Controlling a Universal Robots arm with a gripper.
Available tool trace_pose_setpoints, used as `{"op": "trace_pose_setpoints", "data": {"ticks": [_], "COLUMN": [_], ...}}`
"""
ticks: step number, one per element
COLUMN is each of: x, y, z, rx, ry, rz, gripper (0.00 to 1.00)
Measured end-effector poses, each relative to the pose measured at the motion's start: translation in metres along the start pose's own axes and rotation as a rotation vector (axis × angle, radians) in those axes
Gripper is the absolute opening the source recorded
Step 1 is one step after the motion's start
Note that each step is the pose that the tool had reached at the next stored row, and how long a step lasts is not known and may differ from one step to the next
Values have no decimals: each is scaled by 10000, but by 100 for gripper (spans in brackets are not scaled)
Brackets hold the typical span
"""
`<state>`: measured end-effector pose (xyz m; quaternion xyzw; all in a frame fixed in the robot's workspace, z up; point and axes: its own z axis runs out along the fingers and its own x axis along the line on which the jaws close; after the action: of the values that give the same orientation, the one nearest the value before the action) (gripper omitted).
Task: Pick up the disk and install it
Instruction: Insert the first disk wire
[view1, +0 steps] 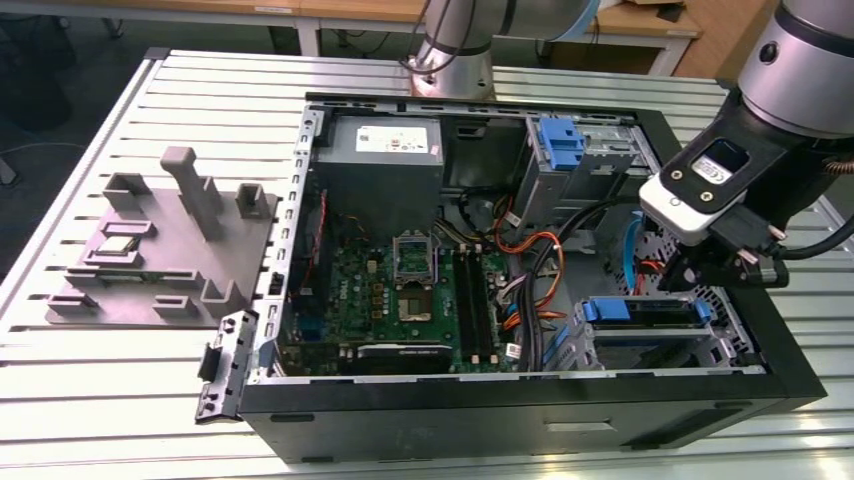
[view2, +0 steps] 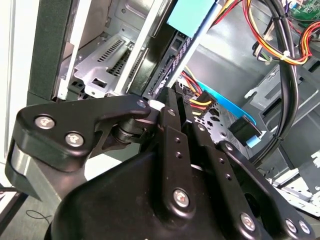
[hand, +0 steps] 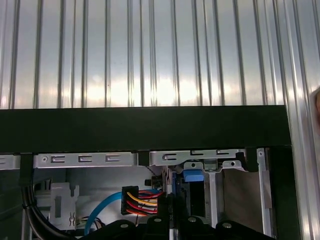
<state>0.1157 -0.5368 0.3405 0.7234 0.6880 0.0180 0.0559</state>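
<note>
A: Starting nearest the wrist, what is the black, bolted metal gripper (view2: 167, 107) doing?

B: In the second wrist view its linkage plates run up to the fingers, and they look closed beside the end of the disk (view2: 167, 60), a flat dark slab in a blue plastic carrier, standing on edge in front of them. I judge it not clamped, though the fingertips are partly hidden.

A: And where does the disk sit?

B: Inside the black open-sided computer case (view1: 534, 405), in the drive bay at the corner near the exterior view's right. In the exterior view the gripper (view1: 714, 268) hangs just over that bay, and a blue carrier (view1: 641, 312) shows in the cage below it.

A: So which step is in hand?

B: Installing, by my reading; the pick looks done, and the disk is partly in its slot.

A: What does seating it call for?

B: A straight push along the bay rails, staying clear of the red, yellow and black power cable bundle (view2: 197, 100) just beside the drive and the blue data cable (hand: 102, 210).

A: Farther off?

B: The green motherboard (view1: 400, 290), the grey boxy power supply (view1: 380, 150), and beyond the case a grey moulded fixture (view1: 160, 250) on the ribbed aluminium table (view1: 120, 385).
</note>
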Motion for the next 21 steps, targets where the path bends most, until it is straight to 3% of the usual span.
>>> {"op": "trace_pose_setpoints", "data": {"ticks": [5,6,9,12,15,21], "x": [-11,-17,-60,-120,-170,-177], "y": [0,0,2,4,6,7], "z": [1,2,4,9,12,13], "rx": [2,5,16,23,25,26], "ry": [29,67,287,415,447,463], "rz": [10,14,37,51,55,56], "gripper": [17,17,17,17,17,17]}}
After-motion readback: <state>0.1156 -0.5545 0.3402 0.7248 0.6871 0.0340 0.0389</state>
